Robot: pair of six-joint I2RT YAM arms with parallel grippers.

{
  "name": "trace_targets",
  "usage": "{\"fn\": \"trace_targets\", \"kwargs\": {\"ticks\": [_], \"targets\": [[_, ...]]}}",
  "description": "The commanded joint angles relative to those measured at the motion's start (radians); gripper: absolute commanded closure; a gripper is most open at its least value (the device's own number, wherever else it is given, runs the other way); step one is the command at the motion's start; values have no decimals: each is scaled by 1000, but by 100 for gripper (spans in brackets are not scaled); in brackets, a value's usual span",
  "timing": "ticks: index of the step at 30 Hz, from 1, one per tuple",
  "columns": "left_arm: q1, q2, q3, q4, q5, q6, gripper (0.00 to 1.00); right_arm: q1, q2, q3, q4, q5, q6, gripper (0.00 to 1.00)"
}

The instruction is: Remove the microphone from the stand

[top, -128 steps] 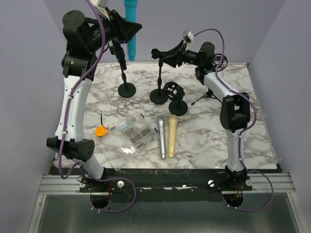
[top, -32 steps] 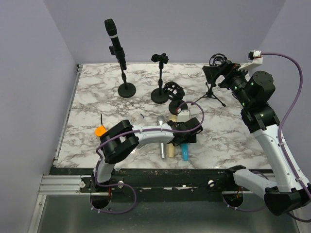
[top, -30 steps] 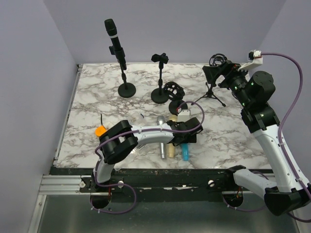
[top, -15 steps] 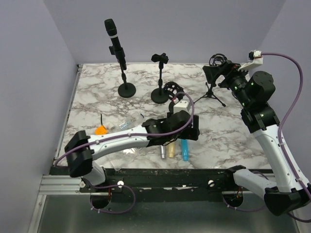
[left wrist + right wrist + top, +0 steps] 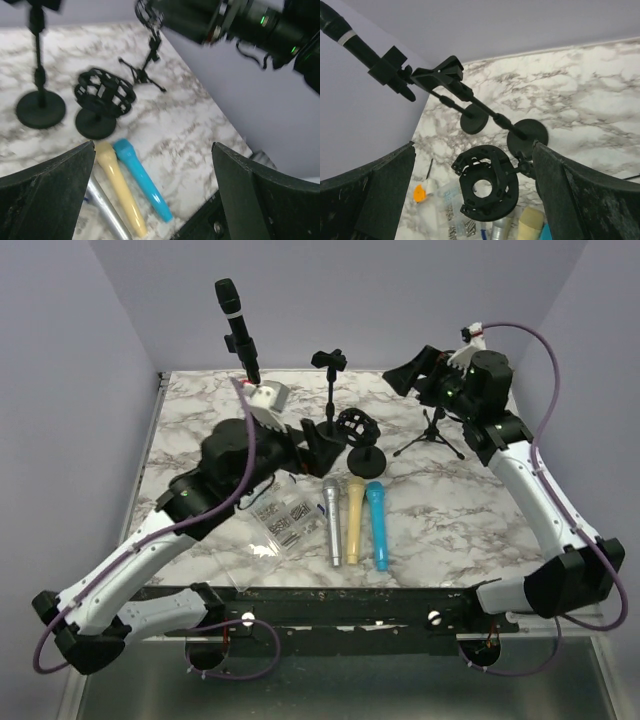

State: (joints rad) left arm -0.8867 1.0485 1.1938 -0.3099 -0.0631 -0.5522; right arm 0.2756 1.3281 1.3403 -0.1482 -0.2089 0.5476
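Observation:
The black microphone (image 5: 235,322) with a white band stands upright in the clip of the back-left stand (image 5: 249,368); it shows in the right wrist view as the microphone (image 5: 349,34) held in its clip (image 5: 390,71). My left gripper (image 5: 322,448) hovers open and empty over the table's middle, in front of that stand; my left gripper (image 5: 153,150) looks down on a cyan microphone (image 5: 142,184) lying flat. Raised at the back right, my right gripper (image 5: 412,373) is open and empty; from my right gripper (image 5: 473,147) the stands lie ahead and below.
A silver microphone (image 5: 331,523), a yellow one (image 5: 354,520) and the cyan one (image 5: 377,525) lie side by side near the front. An empty clip stand (image 5: 328,362), a shock mount (image 5: 357,425), a tripod stand (image 5: 432,435) and a bag of screws (image 5: 280,520) share the table.
My left gripper opened off the cyan microphone, leaving it beside the yellow one, then rose and drew back toward the stands. The right arm swung left over the back of the table.

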Motion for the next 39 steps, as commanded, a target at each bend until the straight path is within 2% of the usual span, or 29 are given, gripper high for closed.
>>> {"fn": "trace_targets", "kwargs": {"ticks": [1, 6, 9, 13, 16, 20, 26, 39], "targets": [[198, -55, 116, -42, 100, 155, 1, 5, 152, 72, 19, -239, 105, 0], [342, -71, 191, -22, 113, 195, 1, 10, 256, 103, 125, -341, 184, 0], [390, -109, 131, 59, 127, 262, 2, 13, 307, 129, 185, -368, 234, 0], [413, -160, 16, 122, 19, 337, 1, 23, 411, 211, 203, -386, 280, 0], [470, -206, -97, 193, 51, 296, 2, 25, 476, 274, 210, -363, 317, 0], [471, -218, -127, 228, 107, 350, 2, 35, 531, 326, 222, -303, 353, 0], [479, -195, -162, 263, 87, 409, 2, 64, 586, 373, 236, -265, 374, 1], [549, -201, -177, 294, 127, 377, 2, 88, 647, 422, 255, -192, 413, 2]]}}
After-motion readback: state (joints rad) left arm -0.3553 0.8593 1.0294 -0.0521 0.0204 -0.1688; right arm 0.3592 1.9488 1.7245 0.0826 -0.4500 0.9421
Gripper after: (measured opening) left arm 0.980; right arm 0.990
